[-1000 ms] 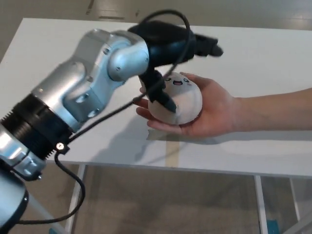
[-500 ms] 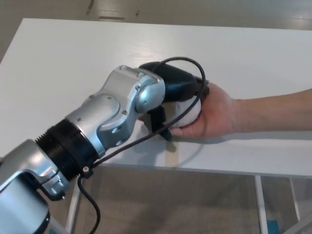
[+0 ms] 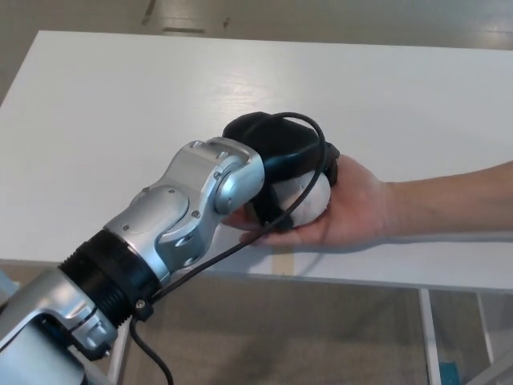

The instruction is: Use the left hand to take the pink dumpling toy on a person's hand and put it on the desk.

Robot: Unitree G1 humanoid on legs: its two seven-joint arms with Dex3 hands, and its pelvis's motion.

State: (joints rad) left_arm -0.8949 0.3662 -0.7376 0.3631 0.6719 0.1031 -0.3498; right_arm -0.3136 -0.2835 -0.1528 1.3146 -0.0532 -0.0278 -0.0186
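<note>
Change: a second ago the robot's black left hand [image 3: 284, 156] hovered above the toy with fingers spread and the toy's face showing. Half a second ago it had dropped onto the toy. Now it sits lower and tighter, palm capping the top, wrist rolled toward frame centre. Toy and the person's hand have shifted slightly toward the desk's front edge.

Meaning for task: approach looks done and the grasp seems to be closing or just closed. No lift yet, since the toy is in the palm. Judging next step: raise it clear of the palm, move to open desk, release.

Hand state: left hand wrapped over the toy, fingers curled down its sides, looks like it's grasping it. Fingertip contact mostly hidden under the palm and the black cable [image 3: 309, 188] looping across. Right hand not in frame.

Toy: round, soft-looking pale pinkish-white dumpling plush toy [image 3: 313, 200], only a lower-right sliver visible below the black hand; face now covered. It rests in the person's upturned open hand [image 3: 353, 204], centre-right of frame, forearm entering from the right edge, held over the front edge of the white desk [image 3: 120, 104]. Desk bare across upper left.
</note>
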